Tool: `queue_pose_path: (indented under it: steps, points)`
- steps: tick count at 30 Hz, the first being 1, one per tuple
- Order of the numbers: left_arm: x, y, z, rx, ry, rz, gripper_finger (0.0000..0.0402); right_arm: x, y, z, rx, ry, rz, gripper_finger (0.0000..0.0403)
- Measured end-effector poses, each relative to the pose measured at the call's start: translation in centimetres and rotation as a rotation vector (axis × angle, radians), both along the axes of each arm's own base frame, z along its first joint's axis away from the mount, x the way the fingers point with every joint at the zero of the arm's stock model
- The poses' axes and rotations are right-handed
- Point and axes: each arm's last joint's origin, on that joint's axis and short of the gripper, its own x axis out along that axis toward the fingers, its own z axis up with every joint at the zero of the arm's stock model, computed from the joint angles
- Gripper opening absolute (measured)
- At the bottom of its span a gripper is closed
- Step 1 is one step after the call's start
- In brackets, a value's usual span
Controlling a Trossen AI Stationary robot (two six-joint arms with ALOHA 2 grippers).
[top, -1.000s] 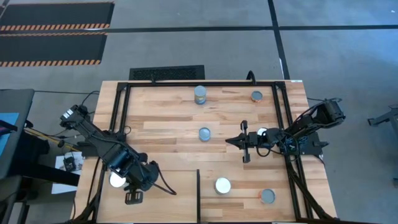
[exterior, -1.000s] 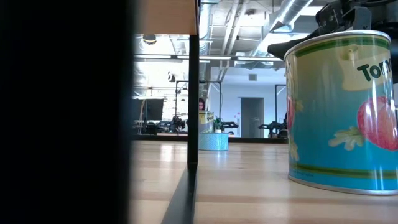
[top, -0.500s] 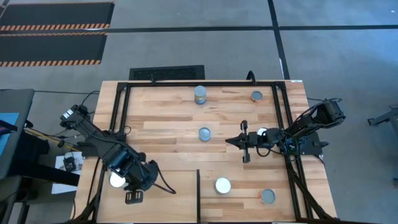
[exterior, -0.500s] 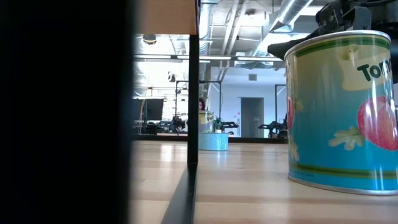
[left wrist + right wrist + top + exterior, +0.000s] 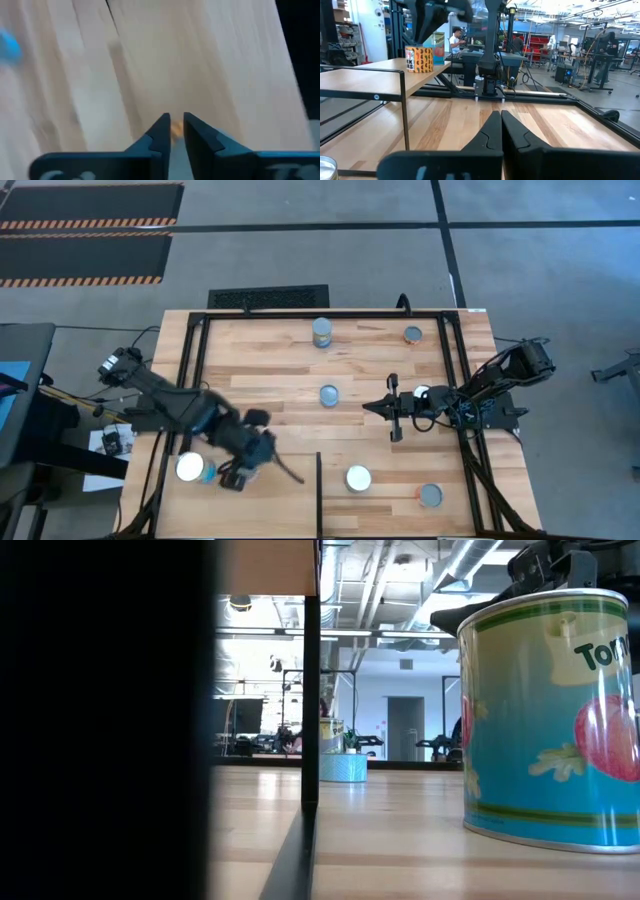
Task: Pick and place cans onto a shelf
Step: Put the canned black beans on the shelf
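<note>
The pale plywood shelf [image 5: 280, 510] fills the near left corner, with its dark edge [image 5: 320, 490] on the right. A white-topped can with a blue label [image 5: 190, 470] stands on it. The right wrist view shows an orange patterned can [image 5: 417, 59] on the shelf with a blue one behind it. My left gripper [image 5: 237, 478] hangs over the shelf beside the white-topped can, blurred, fingers [image 5: 175, 131] shut to a narrow slit and holding nothing. My right gripper [image 5: 385, 408] is shut and empty at mid-right, pointing toward the table's left [image 5: 499, 125].
Cans stand on the striped tabletop at the far middle [image 5: 322, 332], far right [image 5: 413, 335], centre [image 5: 329, 395] and near right [image 5: 358, 478] [image 5: 431, 496]. A tomato-label can [image 5: 545, 720] looms close in the low view. A black frame [image 5: 455, 360] rims the table.
In the last half second my left arm has swung quickly toward the table's right and a little toward the far edge, over the shelf. This has uncovered the white-topped can that its wrist had partly hidden. The can has not moved.
</note>
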Motion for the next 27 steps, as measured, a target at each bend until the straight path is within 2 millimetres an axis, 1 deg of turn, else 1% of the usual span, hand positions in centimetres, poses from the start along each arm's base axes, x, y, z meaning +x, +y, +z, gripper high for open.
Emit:
queue_pose_path:
  steps: [2,4,7,9,12,15,17,20,27]
  points:
    - [1.0,1.1,0.2,0.020,-0.070,-0.039,0.0016,0.0,0.0,0.0,0.000,0.000,0.000,0.0005]
    - [1.8,2.3,0.3,0.029,-0.104,-0.048,0.0005,0.0,0.0,0.0,0.000,0.000,0.000,0.0005]
    - [2.2,3.6,0.3,0.010,-0.078,-0.033,0.0005,0.0,0.0,0.0,0.000,0.000,0.000,0.0005]
    - [2.0,3.9,0.1,0.014,-0.043,-0.029,0.0004,0.0,0.0,0.0,0.000,0.000,0.000,0.0005]
    - [1.6,3.4,-0.3,-0.006,-0.004,-0.057,0.0001,0.0,0.0,0.0,0.000,0.000,0.000,0.0006]
    - [1.3,2.5,-1.5,-0.042,0.038,-0.101,0.0001,0.0,0.0,0.0,0.000,0.000,0.000,0.0009]
    - [1.3,1.9,-2.2,-0.040,0.024,-0.128,0.0001,0.0,0.0,0.0,0.000,0.001,0.000,0.0012]
    - [1.7,1.4,-3.0,-0.036,-0.012,-0.158,0.0001,0.0,0.0,0.0,0.000,0.001,0.000,0.0014]
    - [1.7,1.3,-3.3,-0.052,-0.004,-0.168,0.0002,0.0,0.0,0.0,-0.001,0.001,0.000,0.0011]
